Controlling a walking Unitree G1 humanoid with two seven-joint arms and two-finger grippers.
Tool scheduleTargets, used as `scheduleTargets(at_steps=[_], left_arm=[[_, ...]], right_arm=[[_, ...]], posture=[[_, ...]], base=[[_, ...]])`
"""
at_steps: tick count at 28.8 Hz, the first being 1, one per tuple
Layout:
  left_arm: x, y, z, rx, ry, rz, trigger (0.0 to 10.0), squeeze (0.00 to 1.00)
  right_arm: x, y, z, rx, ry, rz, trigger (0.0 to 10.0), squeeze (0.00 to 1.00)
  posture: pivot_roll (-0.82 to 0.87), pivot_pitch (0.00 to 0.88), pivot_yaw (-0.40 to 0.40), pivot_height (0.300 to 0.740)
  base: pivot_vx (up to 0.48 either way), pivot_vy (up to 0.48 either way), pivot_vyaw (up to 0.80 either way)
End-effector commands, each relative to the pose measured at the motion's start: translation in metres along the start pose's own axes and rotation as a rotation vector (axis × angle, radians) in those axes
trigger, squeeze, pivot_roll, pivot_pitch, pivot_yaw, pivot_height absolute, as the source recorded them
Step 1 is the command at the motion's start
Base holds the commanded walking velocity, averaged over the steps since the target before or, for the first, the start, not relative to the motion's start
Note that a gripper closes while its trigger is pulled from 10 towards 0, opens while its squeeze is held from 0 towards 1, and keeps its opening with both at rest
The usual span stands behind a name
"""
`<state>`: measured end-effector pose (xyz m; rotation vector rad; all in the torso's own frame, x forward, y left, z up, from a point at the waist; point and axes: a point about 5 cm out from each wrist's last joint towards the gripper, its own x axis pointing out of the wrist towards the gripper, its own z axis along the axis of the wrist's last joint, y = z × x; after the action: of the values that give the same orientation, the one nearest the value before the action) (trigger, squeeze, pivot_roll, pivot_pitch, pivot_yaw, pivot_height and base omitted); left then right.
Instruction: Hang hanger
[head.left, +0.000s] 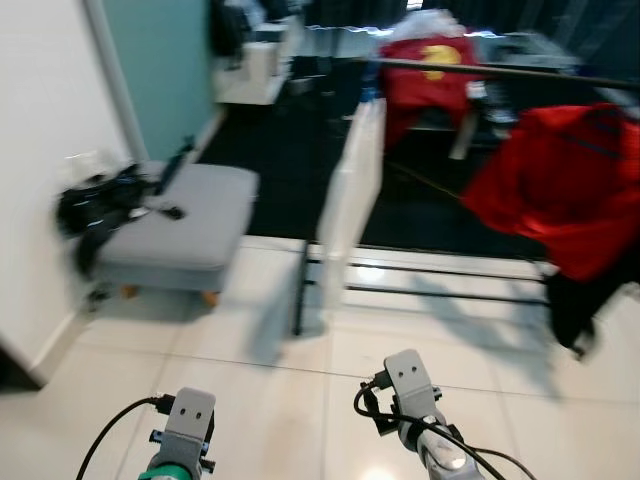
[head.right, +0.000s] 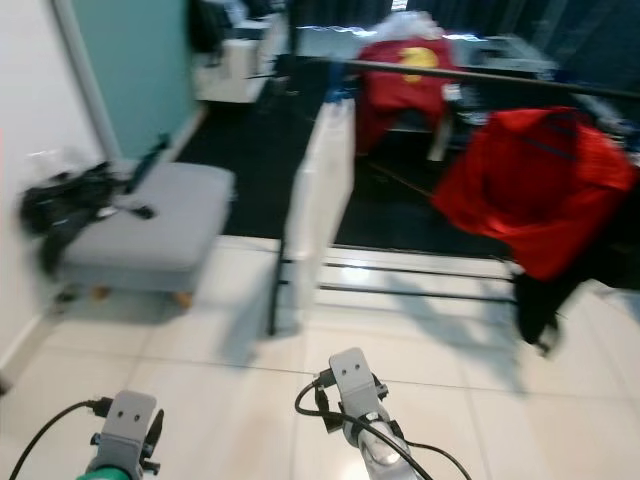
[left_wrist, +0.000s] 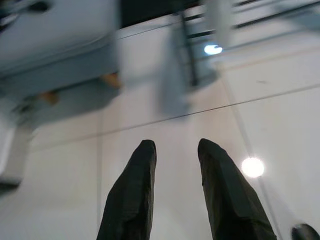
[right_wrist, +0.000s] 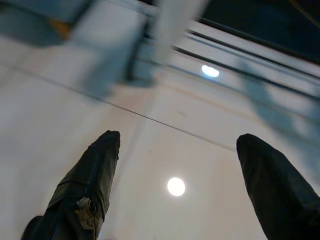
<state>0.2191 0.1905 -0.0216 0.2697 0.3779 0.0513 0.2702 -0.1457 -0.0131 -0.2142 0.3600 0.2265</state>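
A dark clothes rail (head.left: 520, 72) runs across the back right. A red garment (head.left: 570, 180) hangs from it, and a second red garment with a yellow print (head.left: 430, 70) is further back. A long white cloth (head.left: 350, 190) hangs at the rail's left end. A black bundle (head.left: 100, 200) lies on the grey ottoman (head.left: 190, 225) at the left; I cannot make out what is in it. Both arms are low over the tiled floor. My left gripper (left_wrist: 177, 147) is open with nothing between its fingers. My right gripper (right_wrist: 178, 137) is wide open and holds nothing.
The rack's dark base bars (head.left: 440, 270) lie on the pale tiles ahead, with a dark carpet (head.left: 290, 150) behind them. A white wall (head.left: 40, 150) closes the left side beside the ottoman. The head views are blurred.
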Motion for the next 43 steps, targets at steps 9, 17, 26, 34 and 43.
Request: scheduleTargets(at_steps=[9,17,26,34,43], left_arm=[[0.0065,0.0006,-0.0002,-0.046,0.054,0.003,10.0,0.0],[0.0096,-0.0052,0.0043,-0.018,0.032,-0.028,10.0,0.0],[0.0104,-0.0043,0.0036,-0.006,0.039,-0.028,10.0,0.0],[0.0088,-0.0049,0.0016,-0.005,0.043,-0.03,10.0,0.0],[0.0076,-0.0039,-0.001,0.023,0.045,-0.036,10.0,0.0]], right_arm=[[-0.0016,-0.0005,-0.0055,0.016,0.032,-0.001,10.0,0.0],[-0.0007,0.0005,-0.0034,0.022,0.021,0.001,10.0,0.0],[-0.0001,0.0009,-0.0026,0.028,0.021,-0.001,10.0,0.0],[-0.0013,0.0017,-0.0045,0.023,0.024,0.004,10.0,0.0],[-0.0008,0.0033,-0.0039,0.025,0.023,0.003,10.0,0.0]], posture=[[-0.06,0.0,0.03,0.74],[-0.06,0.0,0.034,0.74],[-0.06,0.0,0.035,0.74],[-0.06,0.0,0.033,0.74],[-0.06,0.0,0.038,0.74]], base=[[0.0,0.0,-0.8],[0.0,0.0,-0.8],[0.0,0.0,-0.8],[0.0,0.0,-0.8],[0.0,0.0,-0.8]])
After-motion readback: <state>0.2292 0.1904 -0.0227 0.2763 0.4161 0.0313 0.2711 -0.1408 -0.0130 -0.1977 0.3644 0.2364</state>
